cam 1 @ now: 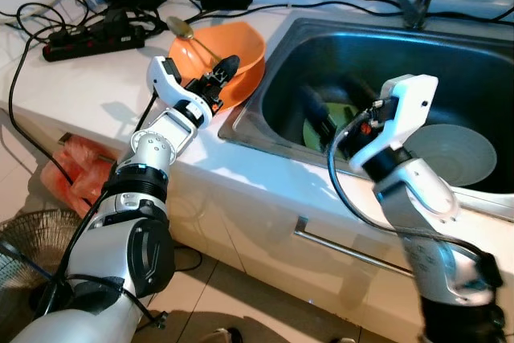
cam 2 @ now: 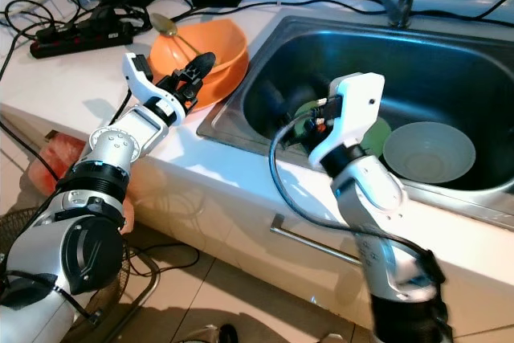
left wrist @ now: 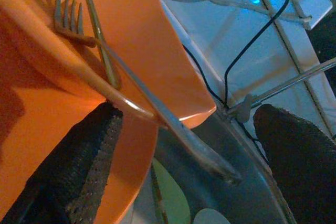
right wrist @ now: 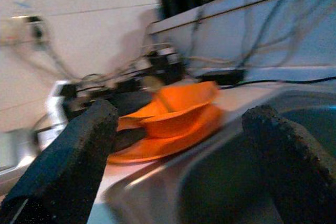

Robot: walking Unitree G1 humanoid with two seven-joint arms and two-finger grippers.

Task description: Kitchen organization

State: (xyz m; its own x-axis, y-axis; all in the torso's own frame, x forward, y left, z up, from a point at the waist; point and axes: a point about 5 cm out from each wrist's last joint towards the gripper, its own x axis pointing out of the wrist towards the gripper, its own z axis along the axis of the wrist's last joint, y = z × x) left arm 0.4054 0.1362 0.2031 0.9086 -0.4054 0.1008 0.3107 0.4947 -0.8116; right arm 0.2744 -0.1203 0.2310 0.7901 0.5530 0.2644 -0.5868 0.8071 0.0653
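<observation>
No brand, label or writing can be read anywhere in these views. On the white counter (cam 1: 104, 94), just left of the steel sink (cam 1: 297, 54), sits an orange bowl (cam 1: 241, 50) resting on an orange plate (left wrist: 131, 182), the plate's edge touching the sink's rim. The bowl holds a fork (left wrist: 65, 17) with its tines lying against the inner wall and its handle sticking out over the rim toward the sink, and a gold-coloured spoon (cam 1: 181, 28) whose bowl end pokes up over the far rim. The left gripper (cam 1: 218, 74) reaches over the near edge of the bowl and plate, its jaws spread apart and holding nothing; in the left wrist view one finger (left wrist: 79, 166) lies over the plate below the bowl's rim and the other hangs over the sink side, with the fork handle running between them. Inside the sink lie a pale grey bowl (cam 1: 454, 154), empty, and beside it a green plate (cam 2: 377, 130), partly hidden by the right arm. The right gripper (cam 1: 321, 122) is held above the sink over the green plate, jaws wide apart and empty. Behind the orange bowl, a black power strip (cam 1: 92, 40) and tangled black cables (cam 1: 48, 18) lie on the counter.
</observation>
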